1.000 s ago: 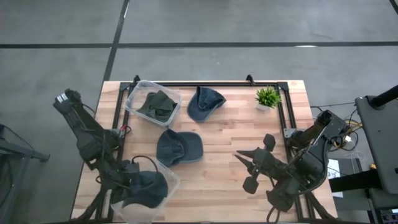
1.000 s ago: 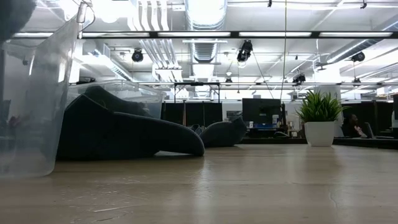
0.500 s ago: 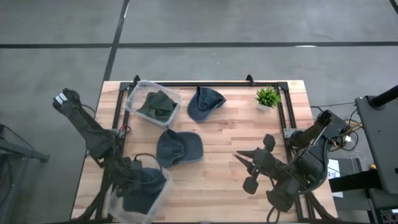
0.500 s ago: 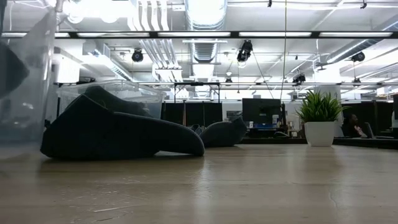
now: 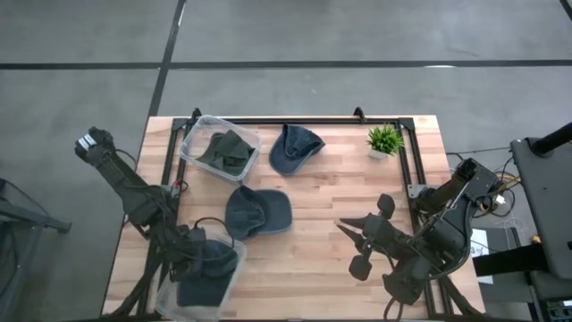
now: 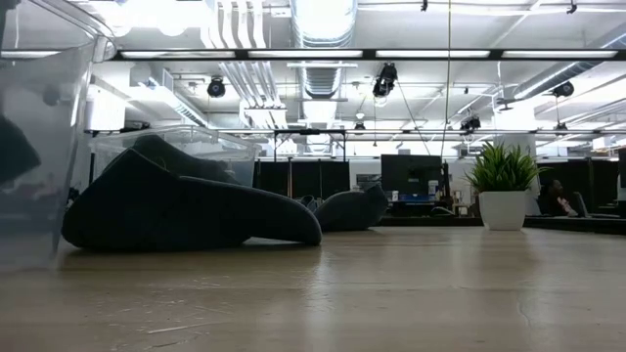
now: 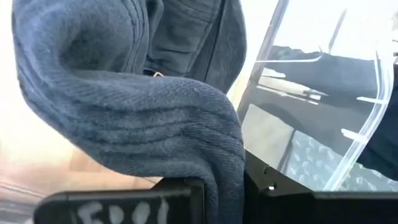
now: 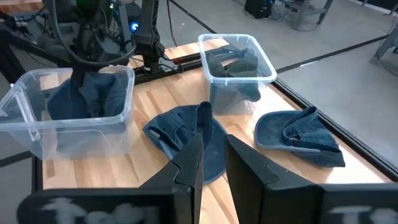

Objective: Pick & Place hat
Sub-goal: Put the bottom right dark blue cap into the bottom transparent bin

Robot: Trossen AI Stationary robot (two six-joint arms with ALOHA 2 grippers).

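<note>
- High view: a wooden table (image 5: 322, 215) is seen from straight above, with a dark arm at each lower corner.
- A clear plastic bin (image 5: 198, 279) sits at the table's near left corner, and a dark blue hat (image 5: 207, 268) is bunched inside it.
- The left gripper (image 5: 189, 255) is lowered into that bin, right at the hat.
- In the left wrist view, the blue fabric of the hat (image 7: 143, 118) is draped down between the two dark fingers (image 7: 124, 205), which stand only narrowly apart around the cloth; whether the cloth is pinched cannot be told.
- The clear wall of the bin (image 7: 323, 124) is seen just beside the fingers.
- A second blue hat (image 5: 256, 213) lies flat near the middle of the table, just beyond the near bin.
- A third blue hat (image 5: 295, 148) lies toward the far edge.
- A second clear bin (image 5: 220, 148) at the far left holds a dark green hat (image 5: 227, 150).
- A small potted plant (image 5: 384, 140) stands at the far right corner.
- The right gripper (image 5: 356, 240) is held above the right side of the table, well apart from the hats; its fingers (image 8: 193, 163) are set narrowly apart with nothing between them.
</note>
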